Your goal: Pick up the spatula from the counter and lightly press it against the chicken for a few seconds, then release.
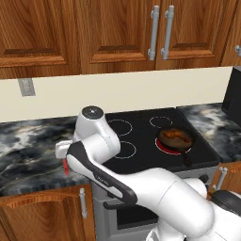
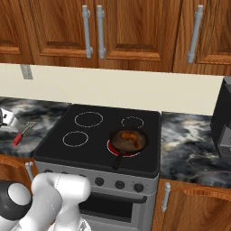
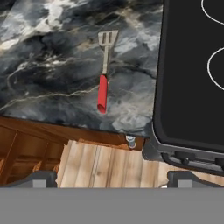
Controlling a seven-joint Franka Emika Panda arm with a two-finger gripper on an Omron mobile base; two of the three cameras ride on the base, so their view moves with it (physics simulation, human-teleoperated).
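The spatula (image 3: pixel 103 74) lies flat on the dark marble counter (image 3: pixel 52 78), left of the stove, its slotted metal head pointing toward the wall and its red handle toward the counter's front edge. My gripper (image 3: pixel 113 178) hangs above and in front of it, open, nothing between its fingertips (image 3: pixel 40 177). In the right base view the spatula (image 2: pixel 21 134) lies just right of my hand (image 2: pixel 4 118). From the left base view my arm hides all but a bit of its red handle (image 1: pixel 66 167). The browned chicken (image 2: pixel 131 135) sits in a dark pan (image 2: pixel 129 140) on the glowing front right burner.
The black cooktop (image 1: pixel 141 129) has several ringed burners; the pan handle (image 2: pixel 117 160) points toward the stove front. A dark appliance (image 2: pixel 223 118) stands on the right counter. Wooden cabinets hang above and below. An outlet (image 1: pixel 27 87) is on the wall.
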